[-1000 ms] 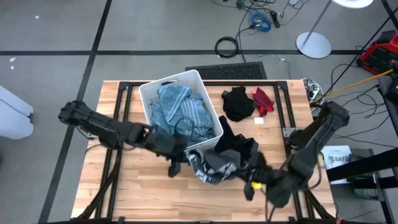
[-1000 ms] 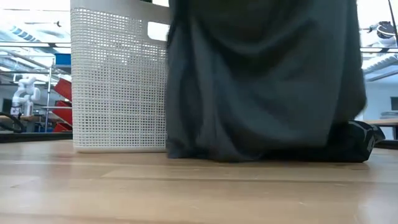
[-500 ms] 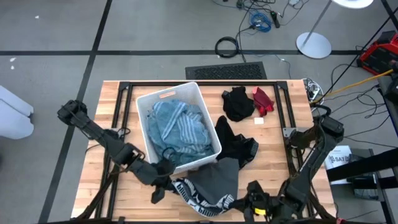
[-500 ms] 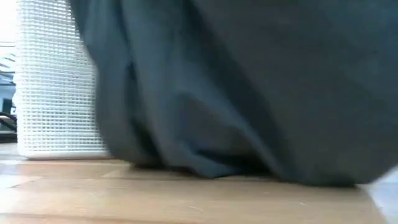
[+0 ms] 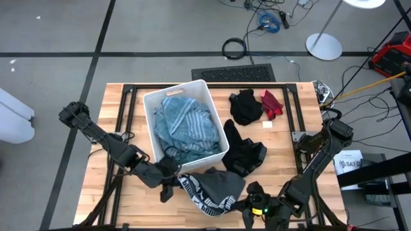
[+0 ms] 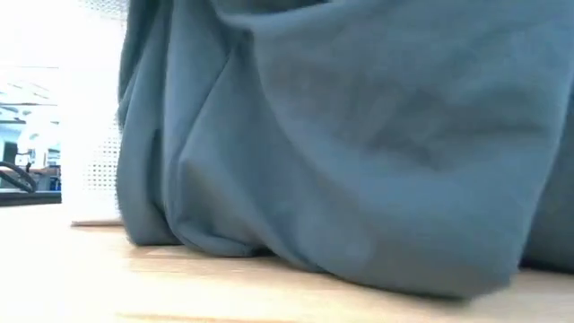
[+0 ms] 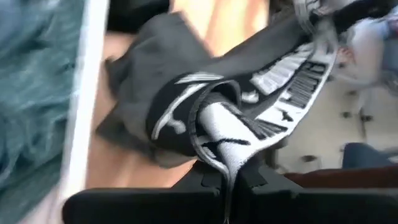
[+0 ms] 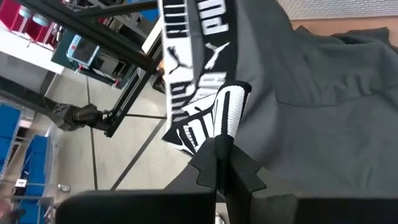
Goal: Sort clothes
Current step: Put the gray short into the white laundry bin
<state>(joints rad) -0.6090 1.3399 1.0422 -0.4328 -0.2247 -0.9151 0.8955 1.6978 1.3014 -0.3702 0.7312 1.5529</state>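
Note:
A dark grey garment (image 5: 218, 183) with a black-and-white lettered waistband (image 5: 204, 200) is stretched between my two grippers near the table's near edge. My left gripper (image 5: 171, 183) is shut on its left end, my right gripper (image 5: 248, 206) on its right end. In the low view the grey cloth (image 6: 359, 161) fills the picture, its lower folds on the table. Teal striped clothes (image 5: 186, 125) lie in the white bin (image 5: 151, 102). A black garment (image 5: 245, 154) lies beside the bin. My left gripper pinches a fold of the waistband (image 7: 219, 146) between its two fingers, several layers bunched together. It comes from the table's left, slanting down. The band runs away from the fingers with grey cloth hanging off it. My right gripper pinches a folded bit of the waistband (image 8: 225, 112) between its two fingers, coming from the table's right and slanting down. The grey cloth (image 8: 311, 112) spreads beside the fingers. The band leads off toward the other arm.
A second black garment (image 5: 246, 106) and a red one (image 5: 271, 102) lie at the far right of the table. A small white tag (image 5: 267, 124) lies near them. The near left of the table (image 5: 122, 205) is bare wood.
Both grippers have carried the grey garment from beside the bin toward the table's near edge and lower, rolling as they went. The garment has been drawn out between them, waistband toward the near edge. The bin has shifted a little toward the near edge.

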